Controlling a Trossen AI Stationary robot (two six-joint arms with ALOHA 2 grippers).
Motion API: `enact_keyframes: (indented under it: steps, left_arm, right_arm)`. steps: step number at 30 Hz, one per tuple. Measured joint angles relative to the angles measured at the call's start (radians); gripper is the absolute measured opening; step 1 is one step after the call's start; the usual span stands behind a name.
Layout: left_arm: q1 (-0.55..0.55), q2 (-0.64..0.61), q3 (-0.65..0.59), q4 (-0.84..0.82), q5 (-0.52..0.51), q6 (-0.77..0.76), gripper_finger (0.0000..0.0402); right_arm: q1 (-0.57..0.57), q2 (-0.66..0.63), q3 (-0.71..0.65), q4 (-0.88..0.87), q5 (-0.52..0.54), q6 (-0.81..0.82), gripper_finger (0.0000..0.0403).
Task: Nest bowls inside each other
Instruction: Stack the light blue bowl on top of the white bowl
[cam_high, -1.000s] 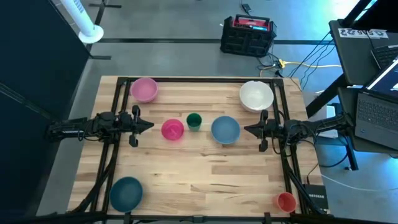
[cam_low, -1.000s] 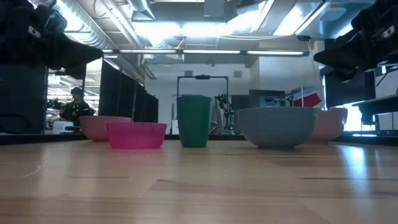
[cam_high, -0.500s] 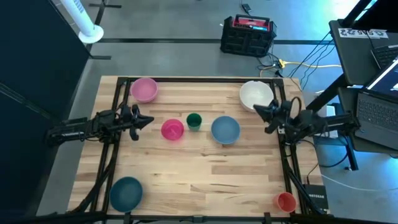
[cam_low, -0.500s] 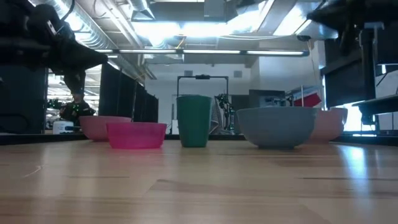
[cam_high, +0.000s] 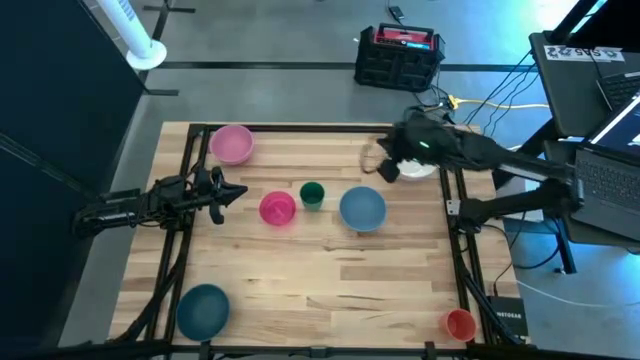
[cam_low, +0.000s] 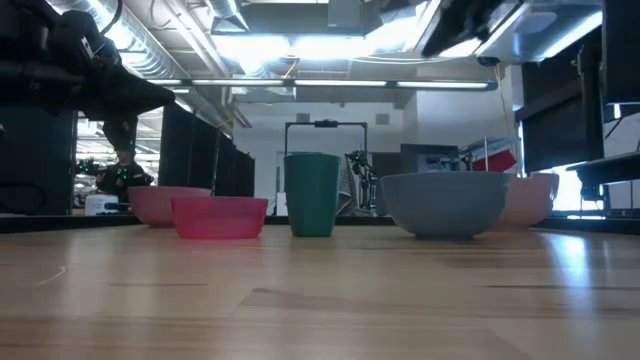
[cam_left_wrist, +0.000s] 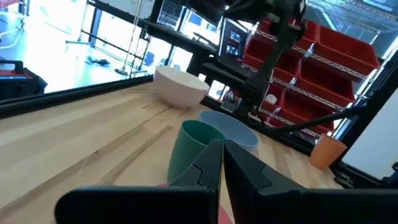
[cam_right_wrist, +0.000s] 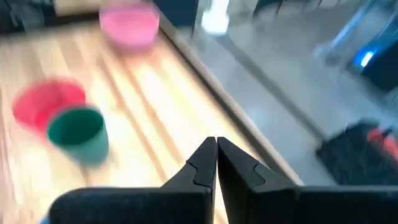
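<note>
Several bowls sit apart on the wooden table. The pale pink bowl (cam_high: 231, 144) is far left, the hot pink bowl (cam_high: 277, 208) and the blue bowl (cam_high: 362, 208) are mid-table, and the teal bowl (cam_high: 203, 310) is near left. The white bowl (cam_high: 415, 172) at the far right is mostly hidden under my right arm. My right gripper (cam_high: 378, 160) hangs shut, high above the table beside the white bowl, its fingers (cam_right_wrist: 216, 149) slanting down. My left gripper (cam_high: 238, 193) is shut and level at the left, pointing at the hot pink bowl; its fingers (cam_left_wrist: 221, 152) hold nothing.
A green cup (cam_high: 312, 194) stands upright between the hot pink and blue bowls. An orange cup (cam_high: 460, 323) stands at the near right corner. Black frame rails run along the table's left, right and far edges. Bare wood lies across the near middle.
My right gripper has risen well off the table and swung toward the far edge, over the white bowl, tipping to slant downward; it stays shut. My left gripper has rolled a little in place. The bowls have not moved.
</note>
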Motion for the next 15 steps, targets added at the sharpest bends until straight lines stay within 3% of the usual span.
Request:
enact_keyframes:
  steps: [6, 12, 15]
  left_arm:
    - [0.0, 0.0, 0.0, 0.001, 0.0, -0.01, 0.0]
    - [0.0, 0.0, 0.0, 0.001, 0.017, -0.007, 0.0]
    - [0.0, 0.0, 0.0, 0.001, 0.017, -0.004, 0.0]
  right_arm:
    - [-0.149, 0.285, 0.182, -0.23, -0.219, -0.033, 0.0022]
    - [-0.131, 0.402, 0.196, -0.343, -0.366, -0.006, 0.0119]
    - [-0.099, 0.431, 0.196, -0.376, -0.372, -0.004, 0.0174]
